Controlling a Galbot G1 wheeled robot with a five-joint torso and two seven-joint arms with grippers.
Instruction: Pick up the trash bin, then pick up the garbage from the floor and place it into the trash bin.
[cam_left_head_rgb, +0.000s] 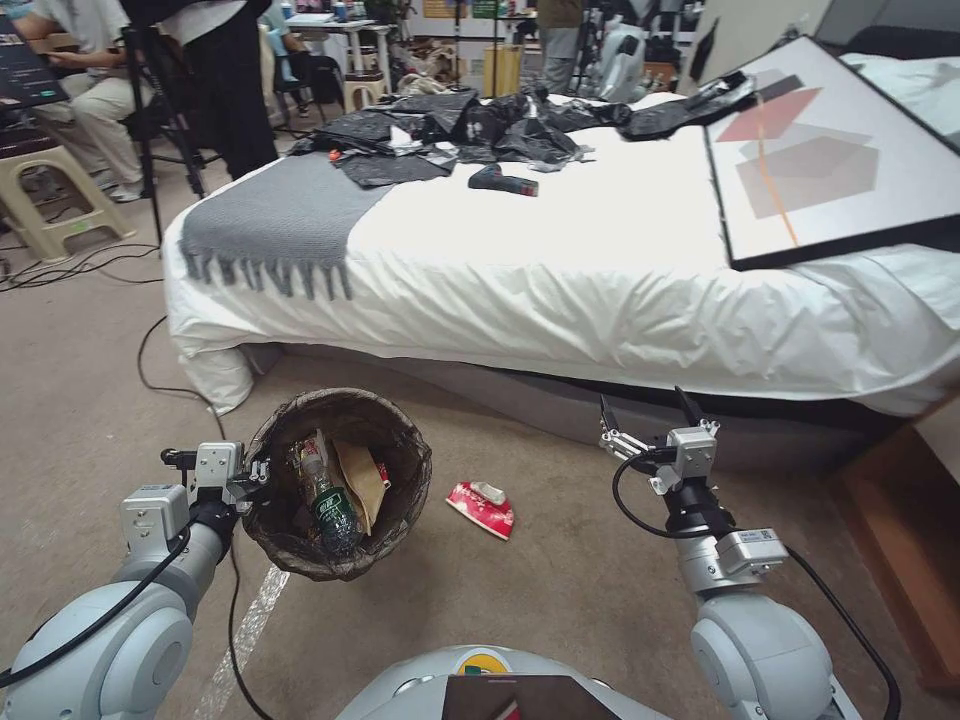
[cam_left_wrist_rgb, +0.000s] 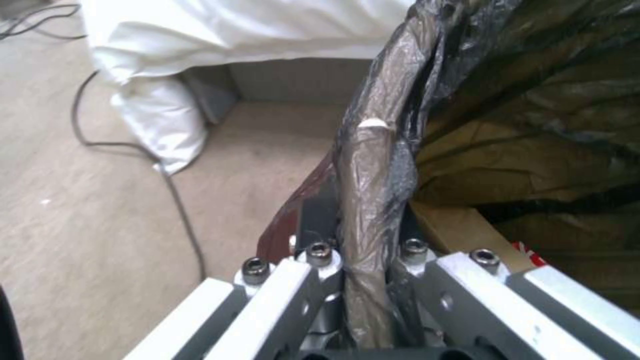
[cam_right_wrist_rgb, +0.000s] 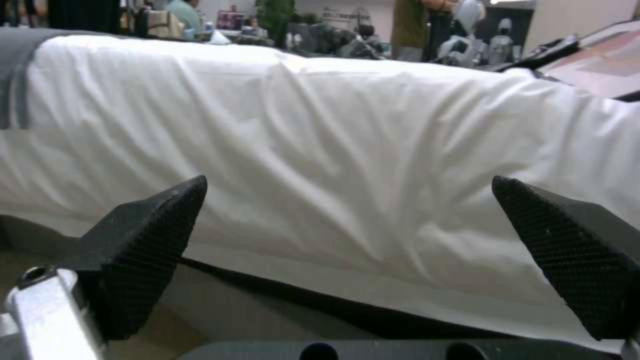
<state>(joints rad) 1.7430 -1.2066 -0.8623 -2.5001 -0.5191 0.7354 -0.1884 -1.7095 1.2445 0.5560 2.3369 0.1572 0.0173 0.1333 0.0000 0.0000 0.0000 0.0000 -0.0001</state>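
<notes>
The trash bin (cam_left_head_rgb: 338, 484), lined with a dark bag, hangs above the carpet at the lower left, tilted toward me. My left gripper (cam_left_head_rgb: 262, 474) is shut on its bagged rim (cam_left_wrist_rgb: 373, 165), one finger on each side of the wall. Inside the bin lie a green-labelled bottle (cam_left_head_rgb: 330, 502) and a brown paper scrap (cam_left_head_rgb: 360, 480). A red-and-white crumpled packet (cam_left_head_rgb: 482, 508) of garbage lies on the floor (cam_left_head_rgb: 560, 580) just right of the bin. My right gripper (cam_left_head_rgb: 646, 414) hovers open to the right, above the carpet and facing the bed; its fingers (cam_right_wrist_rgb: 143, 250) hold nothing.
A bed with white bedding (cam_left_head_rgb: 560, 270) spans the view ahead, with a grey throw (cam_left_head_rgb: 280, 215), black bags (cam_left_head_rgb: 480, 125) and a framed picture (cam_left_head_rgb: 830, 150) on top. A black cable (cam_left_head_rgb: 150, 370) runs along the carpet at left. A wooden piece (cam_left_head_rgb: 900, 540) stands at right. People sit far behind.
</notes>
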